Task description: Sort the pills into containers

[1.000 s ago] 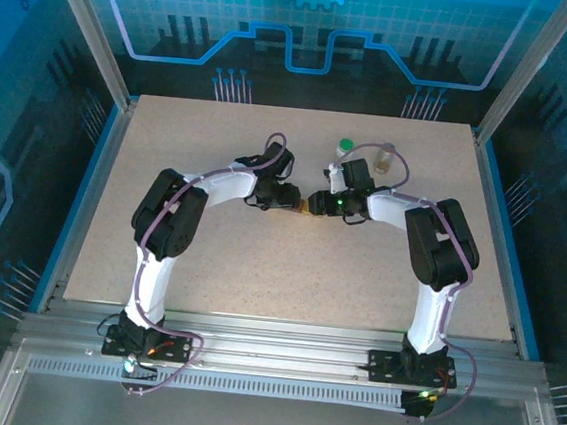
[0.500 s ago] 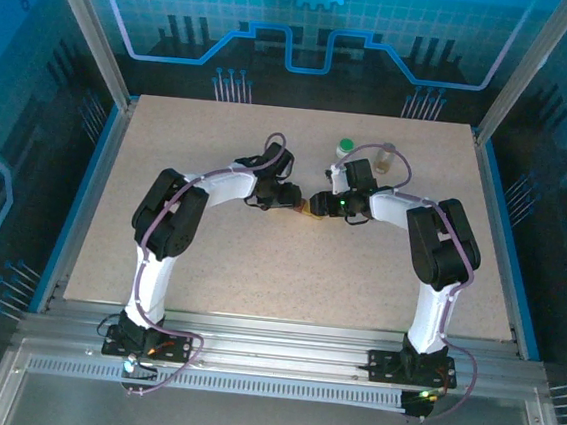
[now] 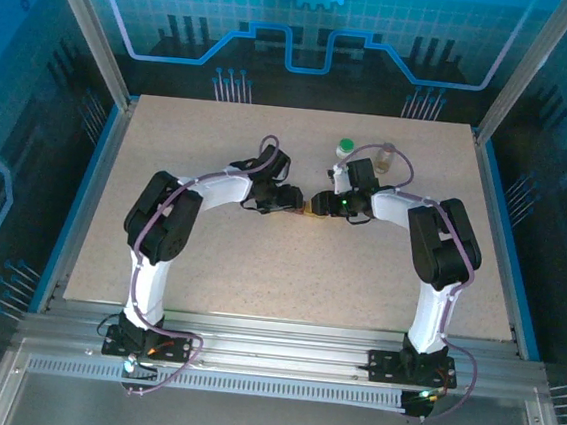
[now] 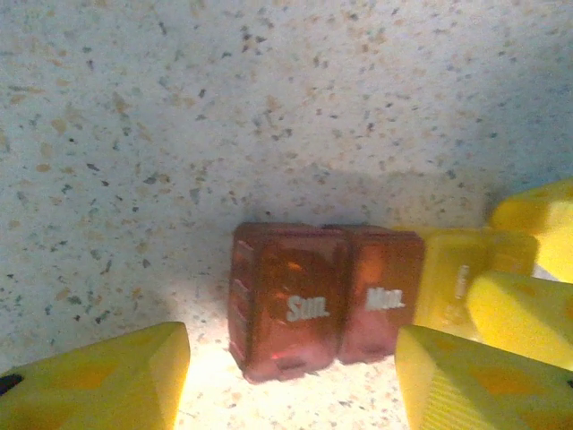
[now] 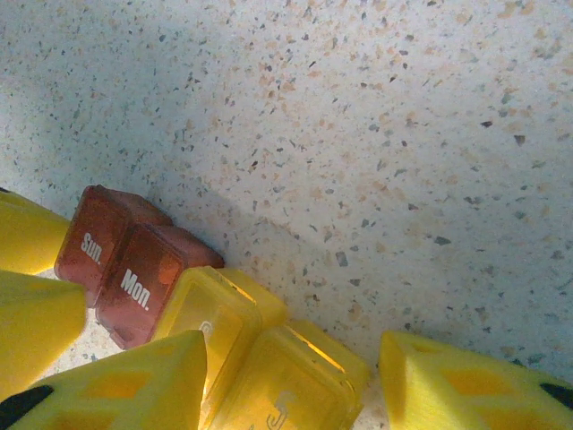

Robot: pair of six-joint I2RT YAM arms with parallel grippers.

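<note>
Easing outward over the speckled beige surface [image 3: 258, 270], the white left arm [image 3: 162, 221] now carries its elbow a little farther to its own side than a second ago, while the white right arm [image 3: 441, 248] matches its earlier pose. The green-capped white plastic bottle [image 3: 346, 147] stands upright just beyond the right wrist. Where the arms meet mid-surface, the left hand [image 4: 291, 345] has its yellow fingers spread on either side of the dark red translucent plastic boxes [image 4: 309, 300], marked "Sun." and "Mon."; bare surface shows between one finger and the box wall, so the jaws stand parted and grip nothing. The right hand [image 5: 293, 340] straddles the yellow translucent plastic boxes [image 5: 224, 313] that sit in a row touching the red pair; whether it clamps them I cannot tell. The lids look closed. My reading is that the left hand is backing off the red end while the right steadies the row, so a lid needs opening before any pill goes in.
</note>
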